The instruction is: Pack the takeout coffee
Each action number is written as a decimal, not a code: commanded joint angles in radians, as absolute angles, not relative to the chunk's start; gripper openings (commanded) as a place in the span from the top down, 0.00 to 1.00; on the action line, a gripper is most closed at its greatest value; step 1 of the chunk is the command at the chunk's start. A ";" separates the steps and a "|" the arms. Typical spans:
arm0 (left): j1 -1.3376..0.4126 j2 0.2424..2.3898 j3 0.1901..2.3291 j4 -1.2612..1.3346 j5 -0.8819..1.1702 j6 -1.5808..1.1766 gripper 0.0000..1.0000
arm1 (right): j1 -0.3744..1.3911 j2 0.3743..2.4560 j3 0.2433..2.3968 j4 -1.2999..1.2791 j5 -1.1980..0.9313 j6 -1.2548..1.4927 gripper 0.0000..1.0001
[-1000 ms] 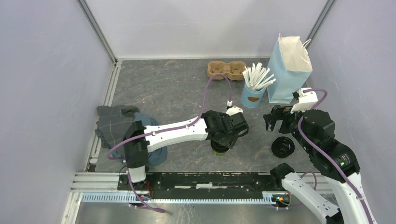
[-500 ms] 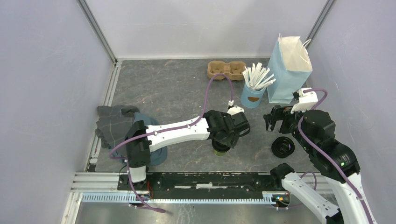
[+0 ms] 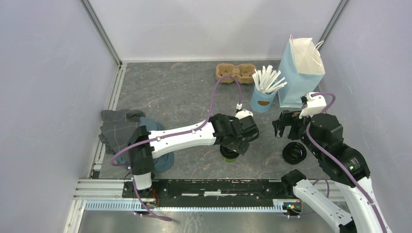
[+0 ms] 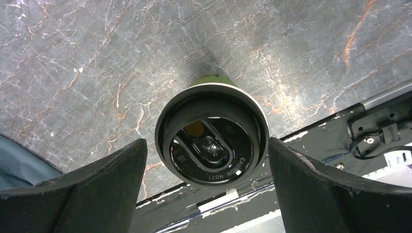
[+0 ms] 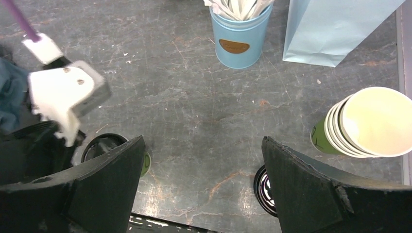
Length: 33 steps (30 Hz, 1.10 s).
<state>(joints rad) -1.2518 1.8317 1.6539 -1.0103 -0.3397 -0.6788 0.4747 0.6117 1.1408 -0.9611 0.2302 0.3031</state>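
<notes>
**Coffee on tabletop, lid on; both grippers wide, nothing held**

Takeout coffee point(image 4: 212, 141) stands upright on the tabletop point(image 3: 175, 92), close to the near edge and about centre. Its black lid is on. It is not in the bag.

Left gripper point(image 4: 207, 143) is directly above the coffee, pointing down, with its jaws spread wide and one finger on each side of the lid. In the wrist view there is a thin gap on the left side. On the right the finger sits just beside the rim, and I can't tell if it touches. The cup is not clamped.

Right gripper point(image 3: 285, 127) hangs to the right of the coffee. Its jaws are spread wide too, with only bare tabletop between them in its wrist view.

Other items:
- Blue bag point(image 3: 302, 68) stands upright at far right with its mouth open, well apart from the coffee.
- Light-blue cup of white sticks point(image 3: 263, 100) is just left of the bag; I can't tell if they touch.
- Cardboard cup carrier point(image 3: 235, 73) lies farther back, near the rear wall.
- Loose black lid point(image 3: 294, 153) lies flat at near right, beside the right arm.
- Nested stack of lidless green cups point(image 5: 369, 121) is right of that lid and shows only in the right wrist view.
- Dark cloths point(image 3: 126, 131) are piled at near left by the left arm's base.
</notes>
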 commanded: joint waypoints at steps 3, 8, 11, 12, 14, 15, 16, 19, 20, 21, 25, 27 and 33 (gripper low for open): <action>-1.253 1.706 1.716 -1.057 -0.356 -0.648 0.00 | 0.472 0.666 1.112 -1.015 0.355 0.354 0.02; -1.220 1.597 1.663 -1.095 -0.339 -0.694 0.02 | 0.472 0.720 1.061 -0.995 0.282 0.333 0.02; -1.123 1.490 1.529 -1.018 -0.197 -0.723 0.05 | 0.472 0.760 0.972 -0.905 -0.023 0.284 0.09; -1.068 1.450 1.461 -0.958 -0.072 -0.734 0.06 | 0.471 0.763 0.937 -0.869 -0.094 0.292 0.11; -0.959 1.350 1.316 -0.813 0.124 -0.770 0.07 | 0.470 0.756 0.880 -0.784 -0.225 0.316 0.12; -0.909 1.316 1.242 -0.736 0.219 -0.795 0.08 | 0.470 0.756 0.860 -0.743 -0.287 0.331 0.12; -0.869 1.288 1.179 -0.661 0.287 -0.822 0.08 | 0.471 0.761 0.836 -0.713 -0.347 0.345 0.12; -0.805 1.257 1.035 -0.507 0.412 -0.887 0.09 | 0.470 0.796 0.769 -0.627 -0.515 0.387 0.15; -0.800 1.261 1.009 -0.479 0.432 -0.899 0.09 | 0.470 0.801 0.754 -0.610 -0.538 0.401 0.16; -0.799 1.267 0.987 -0.448 0.449 -0.910 0.09 | 0.470 0.806 0.740 -0.600 -0.547 0.411 0.16; -0.799 1.311 0.949 -0.349 0.498 -0.952 0.16 | 0.471 0.822 0.692 -0.560 -0.595 0.441 0.16; -0.799 1.332 0.967 -0.361 0.492 -0.941 0.18 | 0.471 0.833 0.664 -0.542 -0.611 0.459 0.19; -0.800 1.387 0.980 -0.380 0.504 -0.909 0.24 | 0.471 0.845 0.618 -0.505 -0.586 0.493 0.23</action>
